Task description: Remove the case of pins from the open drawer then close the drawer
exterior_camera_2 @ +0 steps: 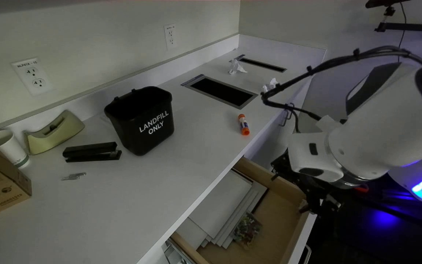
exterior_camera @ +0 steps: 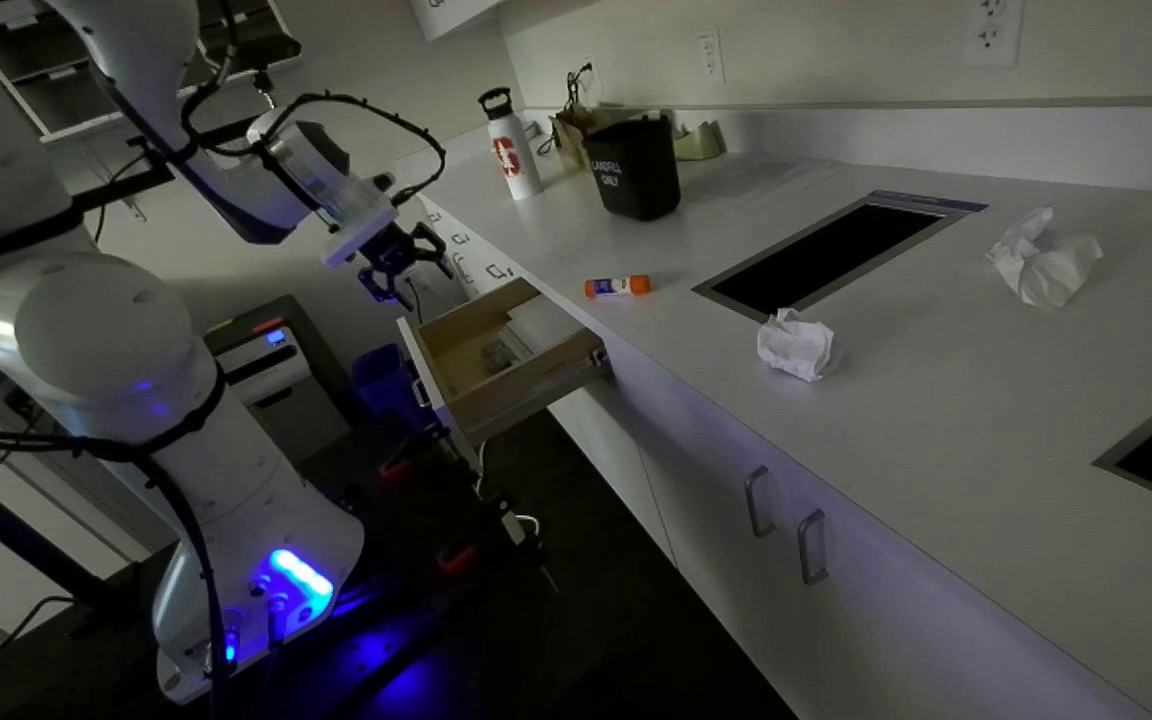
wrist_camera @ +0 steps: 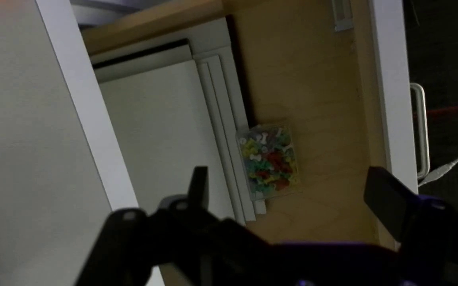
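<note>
"Seeing the case of pins (wrist_camera: 269, 161) anywhere, folks?"

"Yep, lying in the pulled-out drawer (wrist_camera: 316, 87). Flat see-through box full of red, green, yellow and white bits. In the wrist view one side overlaps the edge of some stacked pale panels (wrist_camera: 161, 119), the rest is over bare tan wood."

"Cool, and what's the hand (wrist_camera: 287, 176) up to?"

"Hanging above the drawer, apart from the case, fingers (wrist_camera: 199, 186) spread wide. From the wrist camera the case shows between them."

"So the drawer's out?"

"Yeah, it sticks out from under the white counter (exterior_camera_2: 123, 198), white front with a pale handle (wrist_camera: 423, 131) on it."

"And on top?"

"Orange-ended glue stick (exterior_camera_2: 244, 124) near the edge by the drawer. In an exterior view there's a black bin (exterior_camera_2: 143, 123) saying LANDFILL ONLY, a black stapler (exterior_camera_2: 92, 152) just beside it, then a tape dispenser (exterior_camera_2: 55, 134), plus a xerox box (exterior_camera_2: 4, 190) next to a white cup (exterior_camera_2: 13, 148). Both exterior views show two crumpled papers (exterior_camera: 796, 345) too, and a white bottle (exterior_camera: 513, 150) with a red logo turns up in an exterior view."
</note>
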{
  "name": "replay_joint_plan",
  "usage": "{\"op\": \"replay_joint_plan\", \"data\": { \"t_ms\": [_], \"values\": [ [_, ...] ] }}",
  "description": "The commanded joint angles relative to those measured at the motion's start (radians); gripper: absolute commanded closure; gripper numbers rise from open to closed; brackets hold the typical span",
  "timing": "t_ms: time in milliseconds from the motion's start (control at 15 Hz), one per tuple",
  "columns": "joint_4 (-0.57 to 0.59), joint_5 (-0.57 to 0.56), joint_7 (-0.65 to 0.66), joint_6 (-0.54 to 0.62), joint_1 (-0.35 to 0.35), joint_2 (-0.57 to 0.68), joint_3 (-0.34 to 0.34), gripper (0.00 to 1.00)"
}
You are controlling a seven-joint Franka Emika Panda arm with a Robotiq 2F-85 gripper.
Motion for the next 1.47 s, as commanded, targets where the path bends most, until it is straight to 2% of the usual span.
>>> {"op": "replay_joint_plan", "data": {
  "t_ms": [0,133,200,333,667,1133,1400],
  "values": [
    [0.087,-0.223,0.004,0.090,0.001,0.155,-0.037,0.00],
    [0.133,-0.282,0.007,0.114,0.009,0.231,-0.054,0.00],
    [0.072,-0.230,0.001,0.090,0.000,0.151,-0.037,0.00],
    [0.089,-0.237,0.001,0.093,-0.001,0.188,-0.042,0.00],
    [0.088,-0.237,0.001,0.093,0.001,0.182,-0.039,0.00],
    [0.165,-0.295,0.013,0.124,0.001,0.292,-0.089,0.00],
    [0.208,-0.289,-0.017,0.198,-0.011,0.375,-0.102,0.00]
  ]
}}
